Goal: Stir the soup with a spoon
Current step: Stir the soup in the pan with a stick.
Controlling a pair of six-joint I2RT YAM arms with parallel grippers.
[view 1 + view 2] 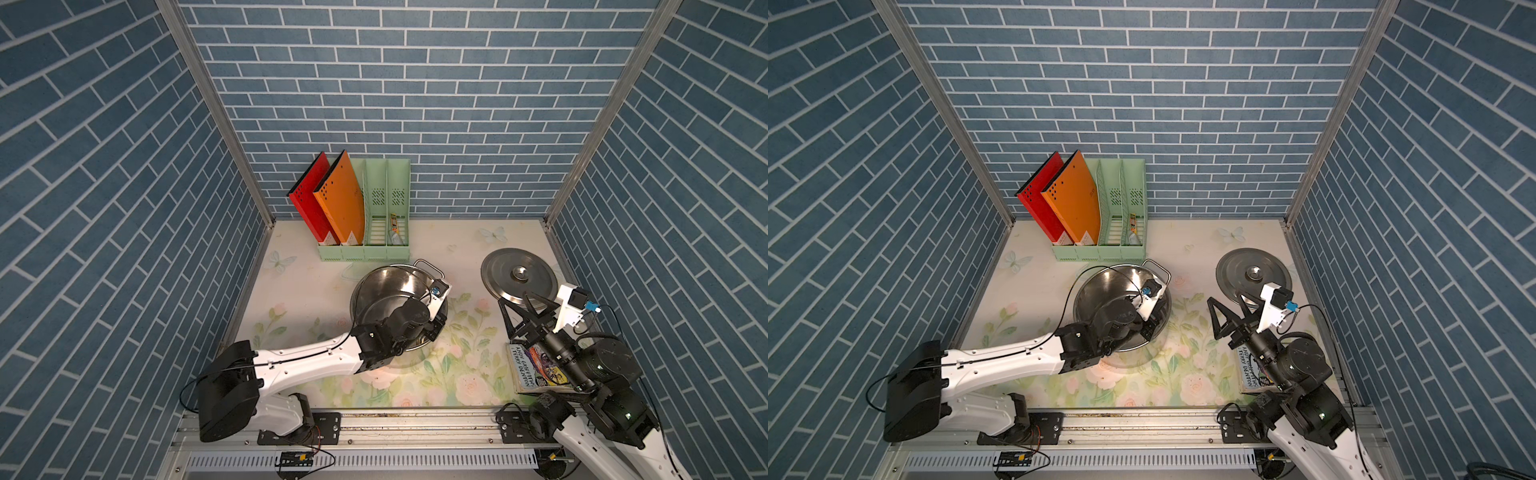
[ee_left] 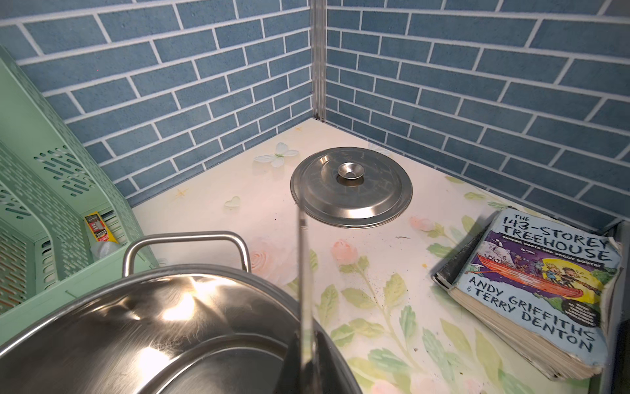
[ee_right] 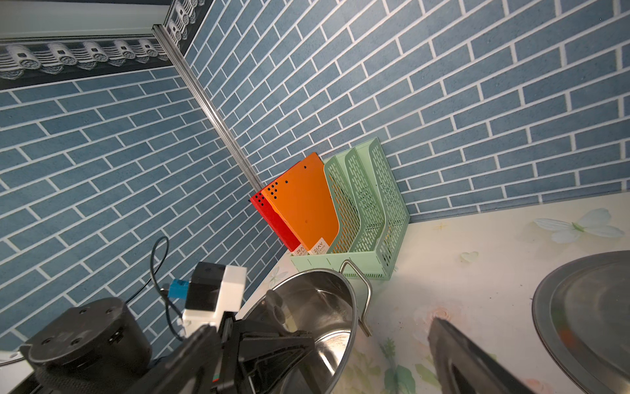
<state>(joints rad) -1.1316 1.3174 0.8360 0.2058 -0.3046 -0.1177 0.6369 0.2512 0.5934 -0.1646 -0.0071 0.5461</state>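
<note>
Gripping spoon (image 2: 304,279) over steel pot (image 2: 153,314)

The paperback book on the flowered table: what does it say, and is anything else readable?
"THE 143-STOREY TREEHOUSE": pale blue paperback book, cover.
"ANDY GRIFFITHS & TERRY DENTON": same cover.
Yellow packet in the green plastic file rack: too small.
White label on the orange folder: blurred.

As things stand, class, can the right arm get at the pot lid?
Probably yes: the right gripper stands open well above the lid, and nothing lies between them.
</note>
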